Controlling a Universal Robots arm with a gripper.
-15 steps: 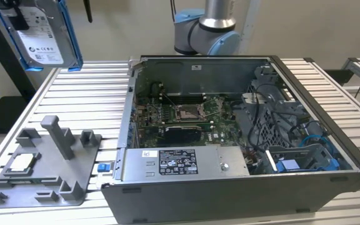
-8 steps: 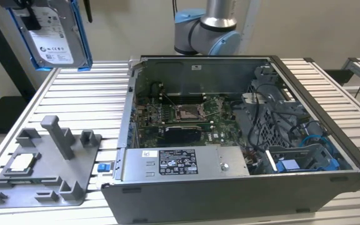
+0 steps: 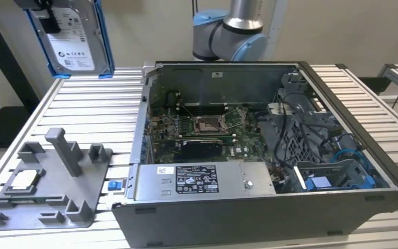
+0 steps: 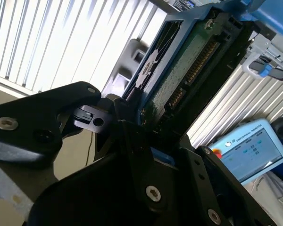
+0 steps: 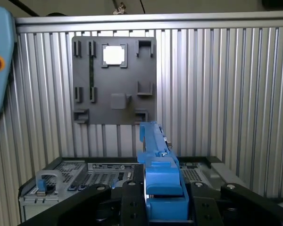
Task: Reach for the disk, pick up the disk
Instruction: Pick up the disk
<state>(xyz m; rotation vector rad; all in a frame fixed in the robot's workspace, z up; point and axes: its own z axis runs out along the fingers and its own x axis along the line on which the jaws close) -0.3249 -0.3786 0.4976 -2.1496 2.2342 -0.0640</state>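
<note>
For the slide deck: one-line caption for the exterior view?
Gripper holds the disk high above the slatted table, beside the open computer case.

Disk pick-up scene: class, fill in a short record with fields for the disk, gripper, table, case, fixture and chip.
disk: upright, held above the table, at the exterior view's upper left
gripper: shut on the disk's blue bracket
table: slatted metal
case: open, lying on its side on the table
fixture: grey, lying on the table at the exterior view's lower left
chip: white-topped, seated in the fixture
</note>
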